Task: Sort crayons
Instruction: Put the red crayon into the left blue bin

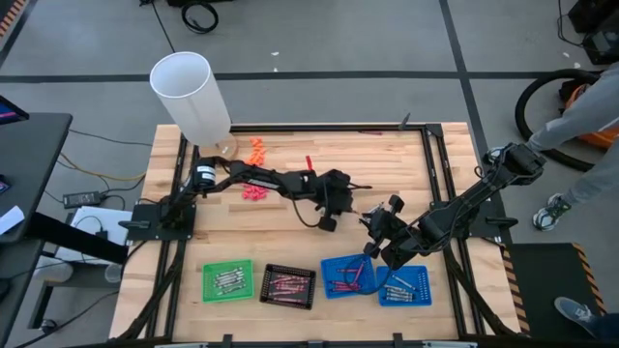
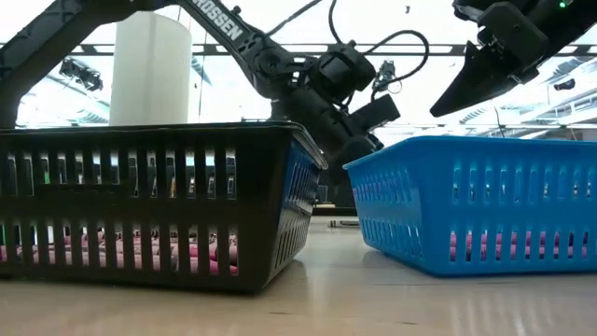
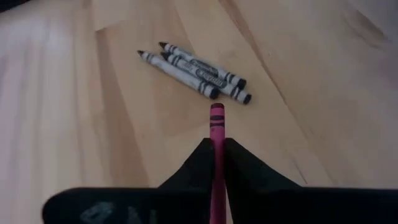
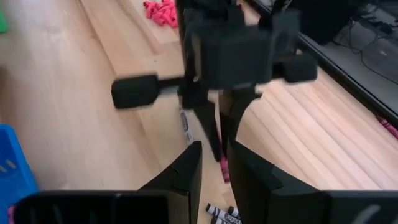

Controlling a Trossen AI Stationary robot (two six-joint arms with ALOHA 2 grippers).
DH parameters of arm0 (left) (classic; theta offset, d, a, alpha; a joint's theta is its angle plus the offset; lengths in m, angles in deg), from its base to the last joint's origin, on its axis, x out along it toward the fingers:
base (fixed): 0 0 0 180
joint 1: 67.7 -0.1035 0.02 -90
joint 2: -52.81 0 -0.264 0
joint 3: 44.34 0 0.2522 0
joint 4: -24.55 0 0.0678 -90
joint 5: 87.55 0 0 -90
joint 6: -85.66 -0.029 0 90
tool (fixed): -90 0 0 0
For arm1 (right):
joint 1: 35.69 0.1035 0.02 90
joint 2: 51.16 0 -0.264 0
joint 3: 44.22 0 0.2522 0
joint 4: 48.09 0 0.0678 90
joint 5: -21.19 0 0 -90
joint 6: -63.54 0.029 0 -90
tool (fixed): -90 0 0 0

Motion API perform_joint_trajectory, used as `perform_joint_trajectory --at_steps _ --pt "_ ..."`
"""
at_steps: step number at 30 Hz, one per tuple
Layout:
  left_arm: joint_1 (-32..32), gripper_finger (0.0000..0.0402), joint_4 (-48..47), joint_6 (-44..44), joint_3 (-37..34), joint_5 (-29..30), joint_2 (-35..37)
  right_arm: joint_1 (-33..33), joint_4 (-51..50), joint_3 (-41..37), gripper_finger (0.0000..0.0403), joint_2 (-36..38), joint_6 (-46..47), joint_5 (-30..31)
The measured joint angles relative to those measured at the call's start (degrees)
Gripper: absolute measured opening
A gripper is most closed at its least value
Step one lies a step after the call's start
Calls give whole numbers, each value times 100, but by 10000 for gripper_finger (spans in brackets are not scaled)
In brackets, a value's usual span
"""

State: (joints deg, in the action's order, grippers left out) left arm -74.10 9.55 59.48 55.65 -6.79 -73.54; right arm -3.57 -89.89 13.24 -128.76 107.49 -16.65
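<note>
My left gripper (image 3: 216,146) is over the middle of the table (image 1: 338,208), slanting down, shut on a pinkish-red crayon (image 3: 216,118). Three silver-grey crayons (image 3: 194,71) lie side by side on the wood just beyond its tip. My right gripper (image 4: 214,165) hovers to the right of it (image 1: 372,224), facing the left gripper, open by a narrow gap with nothing between its fingers. More crayons lie in the green tray (image 1: 227,280), the black tray (image 1: 288,285) and the two blue trays (image 1: 350,275) (image 1: 403,286) along the near edge. My left gripper pinches the pinkish-red crayon's shaft (image 3: 216,140) between its two fingers. The crayon lies along the fingers, and its wrapped end (image 3: 216,112) sticks out past the fingertips. The fingers slant down from the table's left side. The crayon points down at the wood near the grey crayons.
A tall white cylinder (image 1: 193,97) stands at the far left corner. Chunky orange pieces (image 1: 257,148) and pink pieces (image 1: 254,192) lie near it, and a lone red crayon (image 1: 309,159) lies at the far middle. In the low view the black tray (image 2: 140,205) and a blue tray (image 2: 485,205) stand close in front.
</note>
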Motion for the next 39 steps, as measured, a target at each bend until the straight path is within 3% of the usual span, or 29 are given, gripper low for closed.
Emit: perform_joint_trajectory --at_steps 9,18,30,39 --pt "251 27 -1207 646 9 202 584 143 -422 0 86 0 -346 -381" --pt "677 27 -1963 1494 11 196 989 350 -931 0 86 0 -52 -202" --pt "1358 27 -1323 2798 -24 259 1110 350 -741 0 86 0 407 336" --pt "2095 28 -622 3360 -39 1654 1101 350 -811 0 84 0 815 677"
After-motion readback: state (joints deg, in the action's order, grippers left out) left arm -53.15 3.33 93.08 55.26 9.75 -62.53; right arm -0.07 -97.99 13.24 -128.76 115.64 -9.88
